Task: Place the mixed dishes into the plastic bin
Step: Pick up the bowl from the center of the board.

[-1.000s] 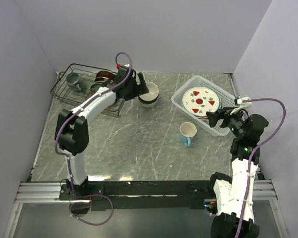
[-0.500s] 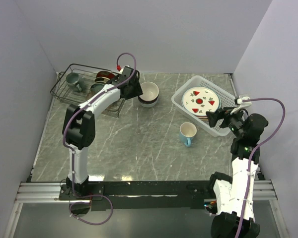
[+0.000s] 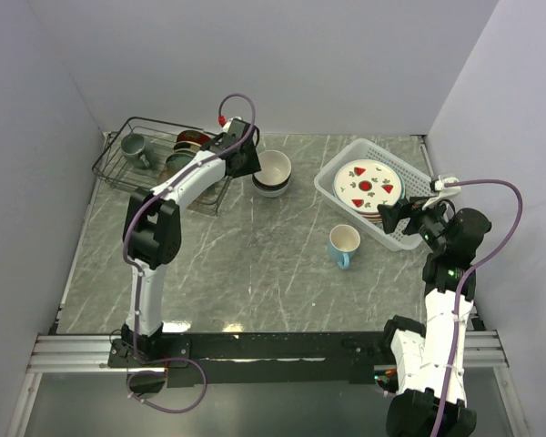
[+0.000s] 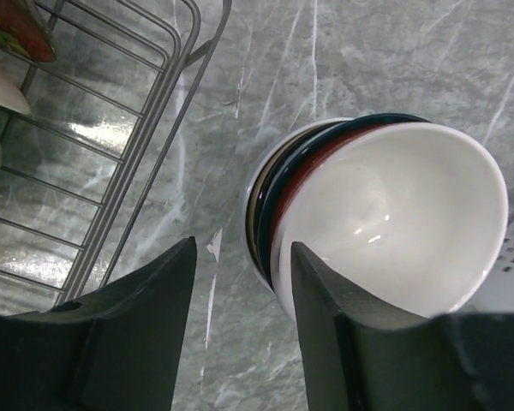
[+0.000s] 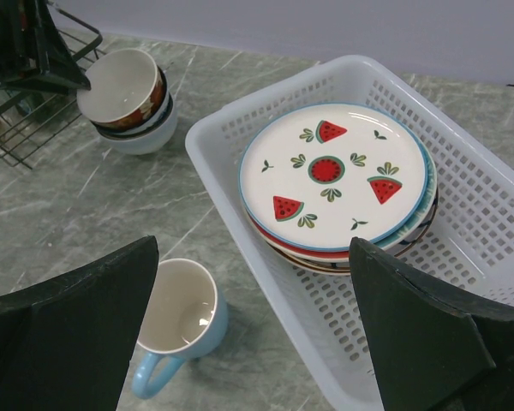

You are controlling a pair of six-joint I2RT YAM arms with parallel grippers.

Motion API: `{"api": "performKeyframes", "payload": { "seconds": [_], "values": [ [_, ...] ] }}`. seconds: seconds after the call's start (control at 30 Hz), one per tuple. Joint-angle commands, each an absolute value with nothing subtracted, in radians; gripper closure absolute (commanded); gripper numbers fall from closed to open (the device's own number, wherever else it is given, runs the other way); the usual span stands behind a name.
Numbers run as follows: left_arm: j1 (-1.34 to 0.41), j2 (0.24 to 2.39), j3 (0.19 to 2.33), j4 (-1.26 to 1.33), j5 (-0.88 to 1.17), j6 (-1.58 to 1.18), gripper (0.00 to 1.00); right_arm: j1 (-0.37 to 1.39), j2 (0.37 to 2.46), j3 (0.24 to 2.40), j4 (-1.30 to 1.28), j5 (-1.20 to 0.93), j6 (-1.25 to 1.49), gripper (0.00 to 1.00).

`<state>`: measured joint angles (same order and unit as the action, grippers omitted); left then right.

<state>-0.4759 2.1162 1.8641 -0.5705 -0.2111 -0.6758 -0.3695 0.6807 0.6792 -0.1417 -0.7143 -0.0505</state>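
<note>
Stacked cream-and-dark bowls [image 3: 274, 172] [image 4: 394, 214] [image 5: 124, 94] stand on the table beside the rack. My left gripper [image 3: 253, 166] [image 4: 242, 247] straddles their left rim. One finger is inside the top bowl and the other outside, with a strip of table showing in the gap. The white plastic bin [image 3: 332, 187] [image 5: 214, 150] holds a pile of plates with the watermelon plate [image 3: 369, 182] [image 5: 334, 175] on top. A light blue mug [image 3: 343, 244] [image 5: 180, 317] stands upright just in front of the bin. My right gripper [image 3: 396, 211] [image 5: 253, 257] hangs wide open above the bin's near edge, holding nothing.
A black wire rack [image 3: 118, 168] [image 4: 146, 111] [image 5: 34, 128] at the back left holds a grey-green mug [image 3: 132, 146] and upright plates. It sits close to the left gripper. Grey walls close in the table on three sides.
The left gripper's jaws have narrowed around the bowl rim and its arm has shifted slightly at the bowls. The right arm, mug, bin and plates have not moved.
</note>
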Motion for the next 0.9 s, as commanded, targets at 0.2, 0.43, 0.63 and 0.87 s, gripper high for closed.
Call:
{"api": "performKeyframes", "payload": {
  "seconds": [0.2,0.43,0.63,0.87],
  "values": [
    [-0.523,2.161,1.985,-0.618,-0.351,-0.583,0.5,-0.373,0.683,0.676,-0.103,-0.701,-0.064,0.0],
    [-0.543,2.18,2.014,-0.632,-0.39,-0.549,0.55,-0.373,0.686,0.676,-0.103,-0.701,-0.064,0.0],
    [-0.557,2.194,2.042,-0.641,-0.406,-0.528,0.6,-0.373,0.684,0.676,-0.103,-0.701,-0.064,0.0],
    [-0.563,2.212,2.057,-0.646,-0.413,-0.511,0.66,-0.373,0.686,0.676,-0.103,-0.701,-0.064,0.0]
  ]
}}
